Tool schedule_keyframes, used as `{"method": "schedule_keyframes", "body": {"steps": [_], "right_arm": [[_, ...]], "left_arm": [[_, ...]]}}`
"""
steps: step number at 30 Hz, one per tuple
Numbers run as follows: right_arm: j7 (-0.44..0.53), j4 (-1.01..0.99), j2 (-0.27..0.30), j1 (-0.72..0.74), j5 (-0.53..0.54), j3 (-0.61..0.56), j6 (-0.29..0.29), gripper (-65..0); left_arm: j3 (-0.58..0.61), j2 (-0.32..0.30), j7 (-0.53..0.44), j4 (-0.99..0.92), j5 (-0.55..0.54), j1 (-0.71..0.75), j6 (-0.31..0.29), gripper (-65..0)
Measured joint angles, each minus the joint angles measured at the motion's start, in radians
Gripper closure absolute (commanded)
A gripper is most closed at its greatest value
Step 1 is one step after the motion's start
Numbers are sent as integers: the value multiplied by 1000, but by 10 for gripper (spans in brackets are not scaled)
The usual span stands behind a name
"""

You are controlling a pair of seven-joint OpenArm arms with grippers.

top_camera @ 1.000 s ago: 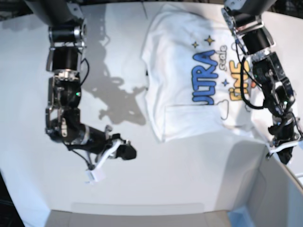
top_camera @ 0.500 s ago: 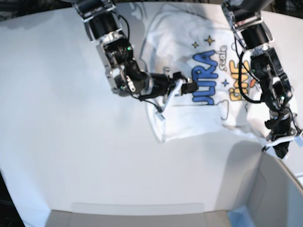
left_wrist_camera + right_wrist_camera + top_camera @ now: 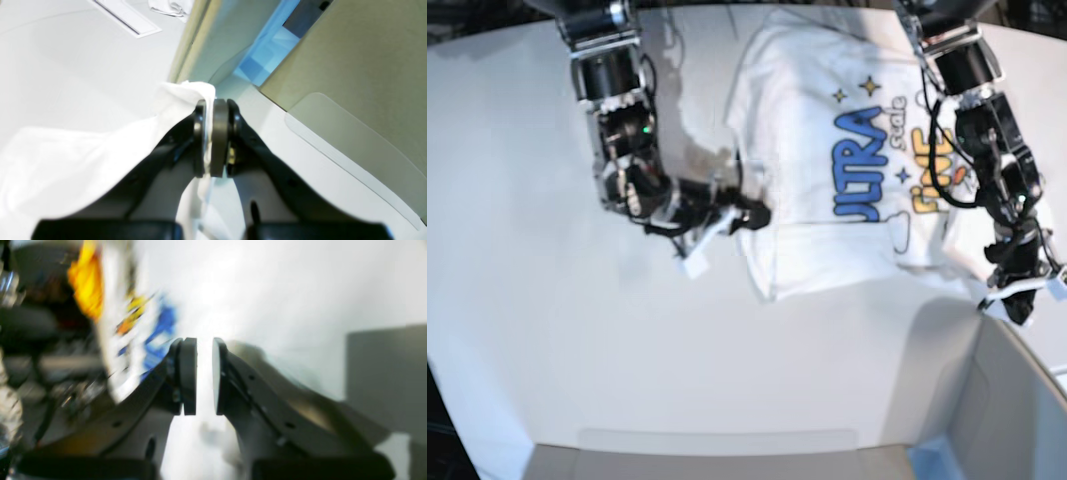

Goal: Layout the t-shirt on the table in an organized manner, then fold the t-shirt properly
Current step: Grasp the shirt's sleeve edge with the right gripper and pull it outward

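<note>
My left claw (image 3: 213,138) is pinched tight on a corner of the white t-shirt (image 3: 827,170); a thin fold of cloth shows between the two pads in the left wrist view, and the rest of the fabric drapes away to the left of the fingers. My right claw (image 3: 203,375) stands narrowly parted, a slim bright gap between its pads and nothing gripped in it.

Around the left claw, close ahead, rises the wall of a grey box (image 3: 350,60) with a blue corner (image 3: 267,53), and the white desk (image 3: 547,250) runs beneath. Around the right claw the view is smeared; the shirt's blue and yellow print (image 3: 140,320) lies off to the left of its fingers, and a grey block sits at the far right.

In the base view the t-shirt lies spread, print up, on the far half of the desk. My right claw (image 3: 752,214) sits at the shirt's edge, just beside the cloth; I cannot tell whether it touches. My left claw (image 3: 1017,300) holds the opposite lower corner, near the box rim.

My right arm reaches down from the far edge and bends sideways toward the shirt. My left arm stretches down along the shirt's other side.
</note>
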Motion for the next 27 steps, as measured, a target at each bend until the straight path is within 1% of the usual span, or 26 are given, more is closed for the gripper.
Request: {"method": "schedule_keyframes", "body": {"steps": [2,3,6,9,10,11,13,14,16,17,18,20,22,23,24,25,26,27], "right_arm": [[5,0,31,13,-32,11,-54,-81],[6,4,42,16,-41,11,-63,-81],[0,12,50,21,-53,2,-66,-81],[-10,106,81,-12,-60,1,-88,-81],[-30,156,87,-26,-99,-10,-104,-81],[-56,210,95,-35,-131,-33,-116,-81],[-92,323,100,-42,-132,-115,-117,-81],[-102,369,93,-36,-113,-162,-106,-81],[-107,460,73,-17,-156,-258,-106,-82],[-114,494,63,-5,-185,-306,-128,-83],[-131,513,60,6,-223,-346,-170,-84],[-190,517,55,23,-351,-416,-288,-111],[-220,507,43,21,-429,-452,-376,-157],[-251,508,31,20,-450,-467,-403,-181],[-263,509,14,18,-445,-477,-431,-197],[-270,512,2,16,-446,-485,-446,-200],[-298,519,-8,14,-444,-488,-462,-198],[-310,529,-10,12,-441,-488,-476,-195]], "left_arm": [[1,1,0,3,-7,19,-4,-31],[1,3,5,8,-5,29,8,-31],[1,2,19,38,-6,37,8,-31],[1,3,15,58,-6,23,0,-31],[3,3,15,60,-6,21,0,-31],[3,3,16,60,-6,21,-2,-32],[3,5,16,60,-6,28,1,-32],[3,5,19,60,-6,31,5,-32],[3,5,20,60,-6,32,5,-32],[3,5,18,60,-6,31,3,-32],[3,5,18,60,-6,31,1,-32],[3,5,14,60,-6,36,1,-33],[3,5,20,60,-6,43,1,-33],[3,5,20,60,-6,46,1,-33],[3,5,20,60,-6,46,1,-33],[3,4,19,60,-6,46,4,-33],[3,3,17,60,-6,45,4,-33],[3,2,16,60,-6,46,3,-33]]}}
